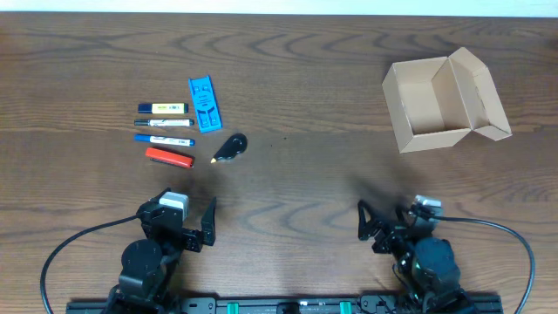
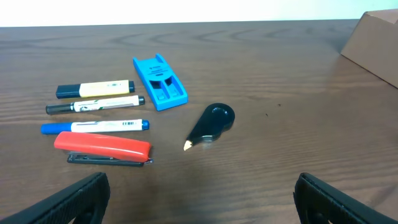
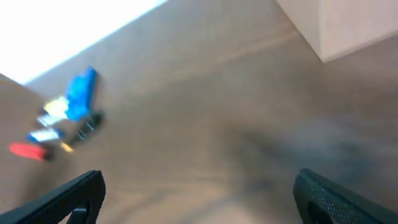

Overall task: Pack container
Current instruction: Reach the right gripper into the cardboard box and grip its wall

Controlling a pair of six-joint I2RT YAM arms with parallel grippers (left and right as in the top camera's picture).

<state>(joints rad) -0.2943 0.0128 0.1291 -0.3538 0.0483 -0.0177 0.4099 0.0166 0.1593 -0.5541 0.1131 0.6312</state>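
Observation:
The tan cardboard container (image 1: 436,105) stands open at the back right, its flap lid raised on the right; a corner shows in the left wrist view (image 2: 376,43) and the right wrist view (image 3: 336,25). At the left lie a yellow highlighter (image 1: 163,108) (image 2: 94,89), a black pen (image 1: 164,122) (image 2: 93,104), a blue pen (image 1: 163,139) (image 2: 94,127), a red stapler (image 1: 169,157) (image 2: 102,148), a blue holder (image 1: 205,104) (image 2: 160,82) and a black correction-tape dispenser (image 1: 230,147) (image 2: 210,123). My left gripper (image 1: 196,228) (image 2: 199,199) is open and empty near the front edge. My right gripper (image 1: 377,225) (image 3: 199,193) is open and empty; its view is blurred.
The wooden table (image 1: 305,174) spans the view. Black cables curve from both wrists out to the sides and down to the front edge. The stationery also shows as a blurred cluster in the right wrist view (image 3: 62,121).

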